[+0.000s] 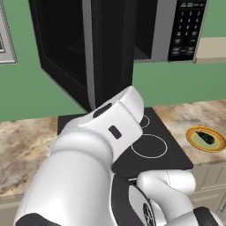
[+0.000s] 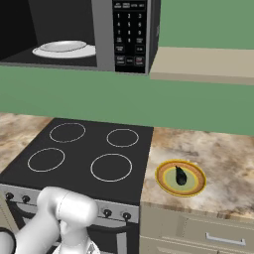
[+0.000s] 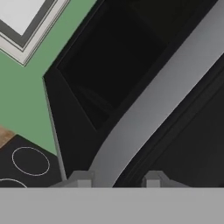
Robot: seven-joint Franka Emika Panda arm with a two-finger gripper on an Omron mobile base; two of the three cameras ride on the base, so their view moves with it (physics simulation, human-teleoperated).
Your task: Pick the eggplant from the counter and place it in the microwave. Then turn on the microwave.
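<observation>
Empty, spread hand (image 3: 116,178) sits at the open microwave (image 2: 106,37) door's grey edge, eggplant (image 2: 181,175) well apart.

Even flat rendered light, soft shadows, slight blur.

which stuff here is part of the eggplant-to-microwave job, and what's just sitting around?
Job:
- eggplant, lying on the plate, not picked yet
- counter
- microwave, door swung open, keypad on its right

Lying about:
- yellow-rimmed plate under the eggplant
- white plate inside the microwave
- stove
- framed picture on the wall
</observation>
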